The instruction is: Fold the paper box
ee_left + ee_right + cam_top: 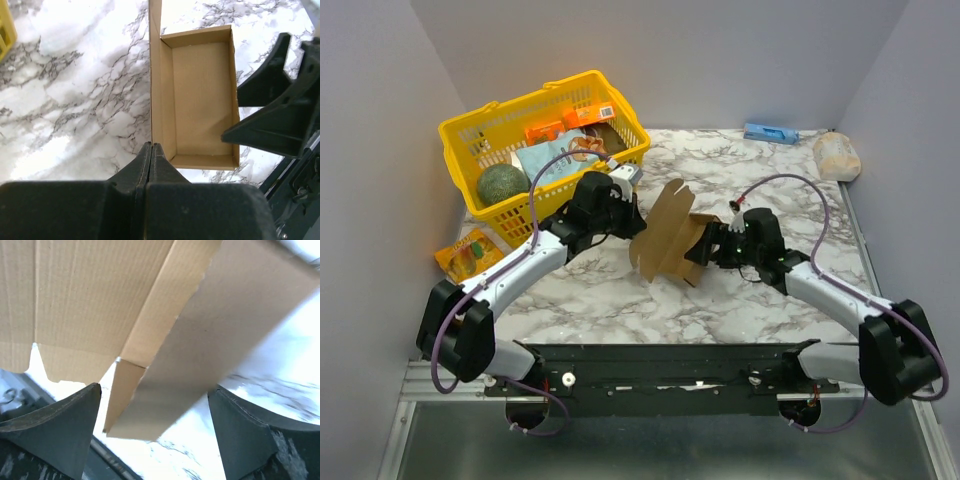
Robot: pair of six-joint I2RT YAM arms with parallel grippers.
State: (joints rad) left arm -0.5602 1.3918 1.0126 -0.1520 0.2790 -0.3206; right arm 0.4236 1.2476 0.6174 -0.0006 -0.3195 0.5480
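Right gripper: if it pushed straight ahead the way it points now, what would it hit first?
The paper box. The right gripper stands open with a cardboard panel between its fingers, so it would probably run into the box's folded walls. How near they are is unclear.

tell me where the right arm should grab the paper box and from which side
Probably the thin side wall of the paper box that faces the right gripper, approached from the right arm's own side. That panel sits between its open fingers, and the left gripper pinches the opposite flap, so the hold would be balanced.
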